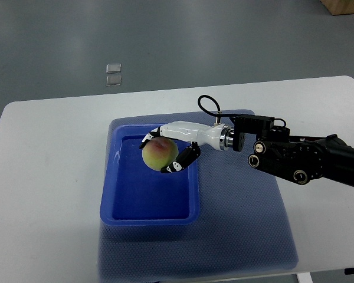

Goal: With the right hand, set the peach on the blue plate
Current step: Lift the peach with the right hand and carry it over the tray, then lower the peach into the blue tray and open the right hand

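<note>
Okay, my right hand [167,150] has its white-and-black fingers [186,158] wrapped around the round yellow-green peach with a pink blush [159,154], clamped on it from both sides. The peach sits over the upper middle of the rectangular blue plastic plate [119,207], inside its raised rim; I can't tell if it touches the floor or hangs just above. The wrist comes in level from the right, which I judge keeps the forearm clear of the rim. The plate lies on a blue-grey mat [248,230] on the white table [41,177]. Left arm is out of sight. Next, I'd lower, then release.
</note>
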